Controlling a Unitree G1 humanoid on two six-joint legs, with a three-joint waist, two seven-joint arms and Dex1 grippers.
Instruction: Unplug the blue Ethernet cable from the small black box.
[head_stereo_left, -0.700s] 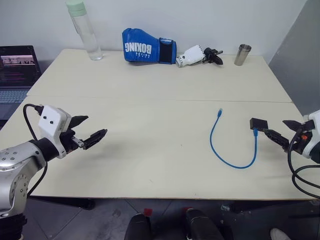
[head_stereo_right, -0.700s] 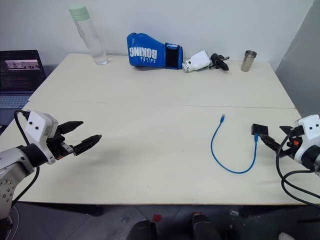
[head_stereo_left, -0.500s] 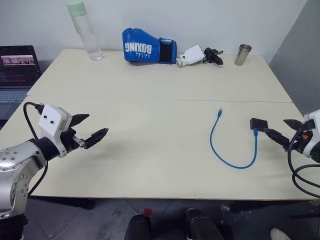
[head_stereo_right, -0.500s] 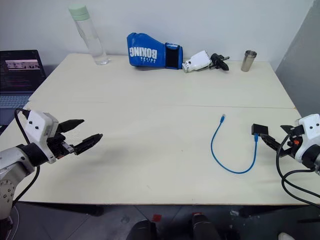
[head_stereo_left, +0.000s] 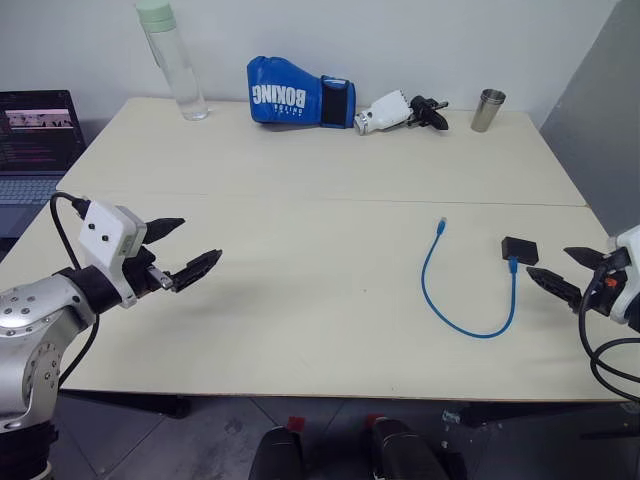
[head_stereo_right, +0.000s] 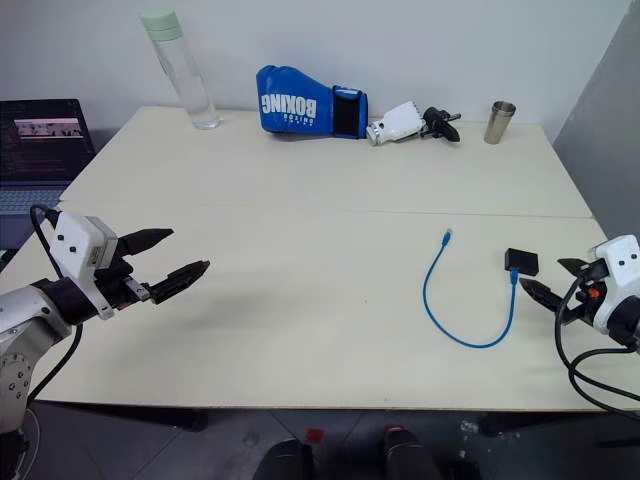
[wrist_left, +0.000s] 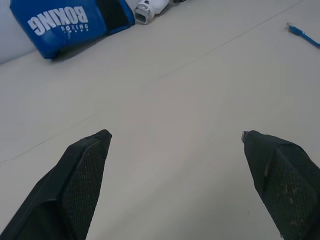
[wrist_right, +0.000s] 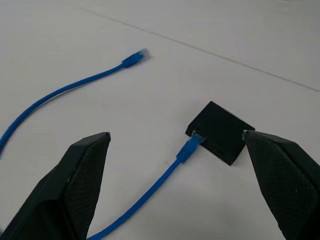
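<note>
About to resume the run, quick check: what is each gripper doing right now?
Left gripper: open, holding nothing.
Right gripper: open, empty, near the small black box with the blue Ethernet cable plugged in.

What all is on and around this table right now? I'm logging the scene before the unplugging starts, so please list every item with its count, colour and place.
blue Ethernet cable: one, bright blue, U-shaped loop on the table's right part, one end plugged into the box, other end free.
small black box: one, black, near the right edge.
boxing glove: one, blue with white lettering, far edge, centre.
spare gripper: one, white and black, lying right of the glove.
metal cup: one, silver, far right corner.
water bottle: one, clear with pale green cap, far left.
laptop: one, dark, screen on, beyond the left edge.
table: one, cream.
left gripper: black fingers, open, over the left side.
right gripper: black fingers, open, just right of the box.
</note>
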